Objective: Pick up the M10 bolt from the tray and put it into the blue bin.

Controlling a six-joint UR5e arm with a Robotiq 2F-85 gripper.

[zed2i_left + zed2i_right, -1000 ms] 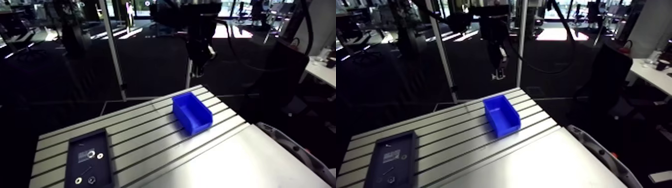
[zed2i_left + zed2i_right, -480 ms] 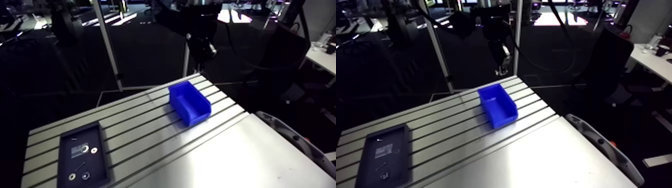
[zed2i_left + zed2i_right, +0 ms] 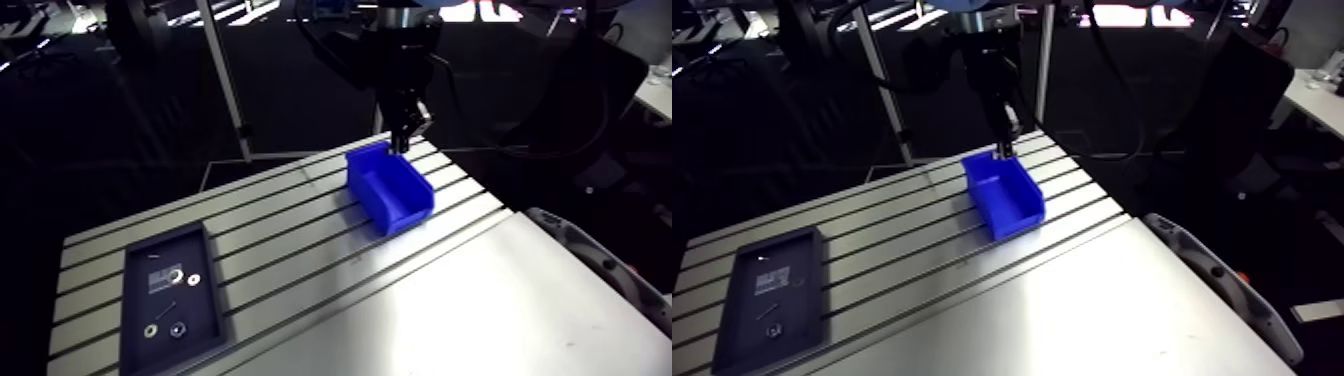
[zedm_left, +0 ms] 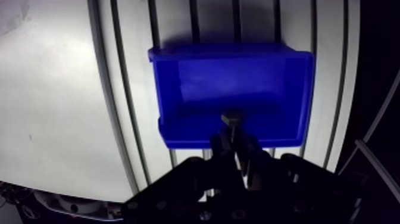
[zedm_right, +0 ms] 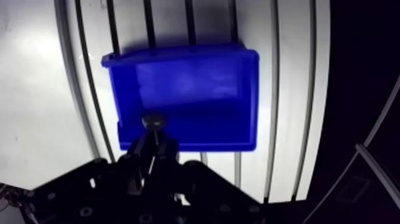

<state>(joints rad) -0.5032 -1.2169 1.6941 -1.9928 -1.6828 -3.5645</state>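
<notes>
L→R in arm view: tray (image 3: 190, 305) sits at the left end of the table (image 3: 300, 262), w/ a few small parts (image 3: 177, 277) in it. They're too small to ID and not my concern. Bin (image 3: 392, 190) is well apart from the tray, further right near the far edge, squared up to the slots, open side up.

Gripper (image 4: 233, 139) hangs right over the bin's far end. In wrist view the fingers are pinched almost together w/ the bolt (image 4: 231, 118) clamped between them. Shank is up in the pads, head sticks out past the tips. So the bolt is in my grip, above the bin, not in it yet.

Step in hand imo: the drop. Notes:
- Head lines up inside the bin but close to the wall nearest the gripper, not centre. I'd shift a bit ahead toward mid-bin before release so it can't clip the rim & hop onto the table.
- Height is hard to judge from these views, looks above rim level. I'd come down till the tips are abt at the rim: shorter fall, less bounce on hard plastic. Watch finger clearance vs that near wall.
- Open slow & fully. Bolt should slide out clean. If it hangs on one pad, short pause, no shaking.
- Retract straight up. Bin looks light & loose on the table, so any side nudge prob shoves it.
</notes>
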